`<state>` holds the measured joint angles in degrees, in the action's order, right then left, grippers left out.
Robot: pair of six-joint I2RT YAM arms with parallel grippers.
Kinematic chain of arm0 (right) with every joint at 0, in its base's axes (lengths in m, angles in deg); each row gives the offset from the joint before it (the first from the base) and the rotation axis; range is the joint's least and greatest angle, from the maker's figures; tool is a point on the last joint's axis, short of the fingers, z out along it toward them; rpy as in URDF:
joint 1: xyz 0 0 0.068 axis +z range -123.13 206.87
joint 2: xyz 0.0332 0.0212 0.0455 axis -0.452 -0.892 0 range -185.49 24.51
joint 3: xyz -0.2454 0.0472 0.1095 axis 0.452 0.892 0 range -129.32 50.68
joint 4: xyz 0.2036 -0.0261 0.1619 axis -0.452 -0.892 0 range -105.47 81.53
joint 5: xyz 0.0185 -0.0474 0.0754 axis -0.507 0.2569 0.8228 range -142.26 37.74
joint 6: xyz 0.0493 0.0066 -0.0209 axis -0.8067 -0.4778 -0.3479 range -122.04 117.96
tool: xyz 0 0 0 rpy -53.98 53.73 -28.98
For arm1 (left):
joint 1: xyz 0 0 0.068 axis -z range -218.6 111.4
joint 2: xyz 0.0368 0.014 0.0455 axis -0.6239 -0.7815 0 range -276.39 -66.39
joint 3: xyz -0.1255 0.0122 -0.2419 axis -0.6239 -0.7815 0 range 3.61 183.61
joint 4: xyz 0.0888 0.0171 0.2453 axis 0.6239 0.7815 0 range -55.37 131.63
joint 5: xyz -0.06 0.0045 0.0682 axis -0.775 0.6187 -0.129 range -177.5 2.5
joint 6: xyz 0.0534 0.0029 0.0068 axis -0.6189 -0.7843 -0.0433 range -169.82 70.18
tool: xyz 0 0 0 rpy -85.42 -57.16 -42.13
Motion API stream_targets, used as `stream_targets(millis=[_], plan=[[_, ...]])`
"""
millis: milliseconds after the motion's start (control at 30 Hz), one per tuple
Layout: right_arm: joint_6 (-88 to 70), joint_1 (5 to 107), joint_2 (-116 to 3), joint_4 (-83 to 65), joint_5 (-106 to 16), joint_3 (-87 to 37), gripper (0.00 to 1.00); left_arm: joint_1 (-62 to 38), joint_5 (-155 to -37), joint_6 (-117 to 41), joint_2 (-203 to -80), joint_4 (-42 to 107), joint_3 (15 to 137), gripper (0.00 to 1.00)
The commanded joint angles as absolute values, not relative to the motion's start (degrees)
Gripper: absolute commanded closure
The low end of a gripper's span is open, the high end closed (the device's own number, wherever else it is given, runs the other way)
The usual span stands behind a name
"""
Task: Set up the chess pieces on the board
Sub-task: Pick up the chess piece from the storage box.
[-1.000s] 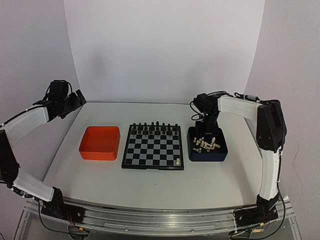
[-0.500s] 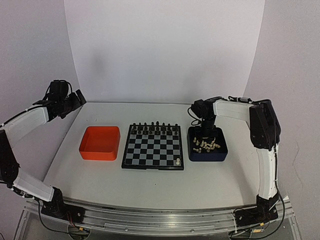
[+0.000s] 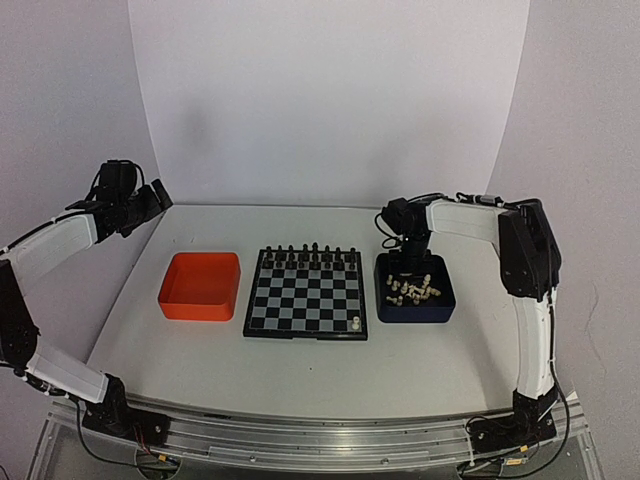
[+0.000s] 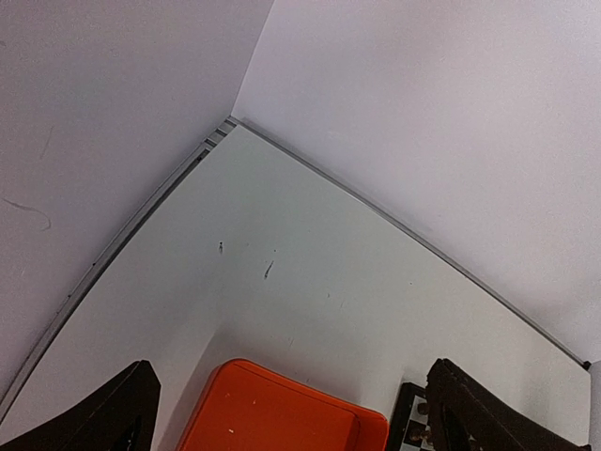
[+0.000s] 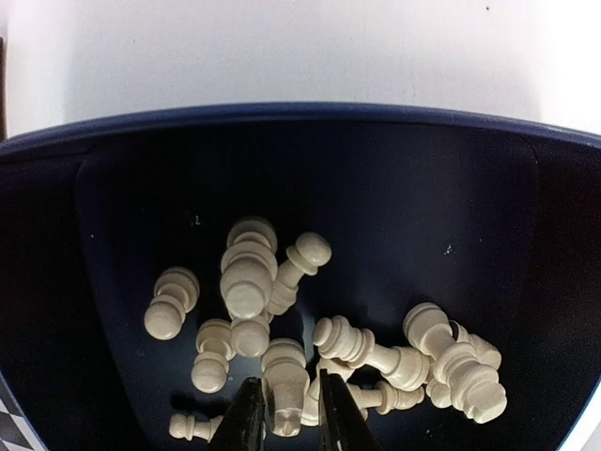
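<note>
Inspection covered the table from above and from both wrist cameras.

The board [image 3: 304, 335] lay flat at the centre of the table, between an orange tray [image 3: 200, 312] on its left and a dark blue tray [image 3: 417, 314] on its right. Black pieces [image 3: 308, 255] stood along its far rows. One white piece [image 3: 355, 323] stood upright on the near right corner square.

The remaining chess pieces [image 5: 249, 272] lay in a loose heap inside the dark blue tray, most on their sides and several touching or overlapping.

The right gripper [image 5: 285, 413] was lowered into that tray at the far side of the heap. Its fingers [image 5: 246, 423] stood narrowly apart with one cream piece [image 5: 285, 390] between them; they appeared to be clamped on it, though contact on both sides could not be confirmed.

The left gripper [image 3: 152, 199] was raised over the far left corner of the table, well apart from the board. Its fingers [image 4: 103, 413] were spread wide and held nothing.
</note>
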<state>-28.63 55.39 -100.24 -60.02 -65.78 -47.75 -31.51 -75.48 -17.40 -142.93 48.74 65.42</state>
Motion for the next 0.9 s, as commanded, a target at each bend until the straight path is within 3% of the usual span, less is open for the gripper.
stream_targets(millis=[0, 367, 867], plan=[[-30.1, 55.11, -101.28, -58.88, -65.91, -47.28, 0.82, -31.51, -75.33, -17.93, -141.23, 48.43, 65.79, 0.0], [-31.16, 55.13, -98.86, -58.31, -67.38, -45.7, 1.0, -31.49, -75.09, -17.49, -139.22, 48.51, 64.61, 0.0], [-30.43, 55.93, -83.68, -58.43, -65.79, -41.6, 1.0, -31.48, -74.97, -17.1, -138.51, 48.35, 63.87, 0.0]])
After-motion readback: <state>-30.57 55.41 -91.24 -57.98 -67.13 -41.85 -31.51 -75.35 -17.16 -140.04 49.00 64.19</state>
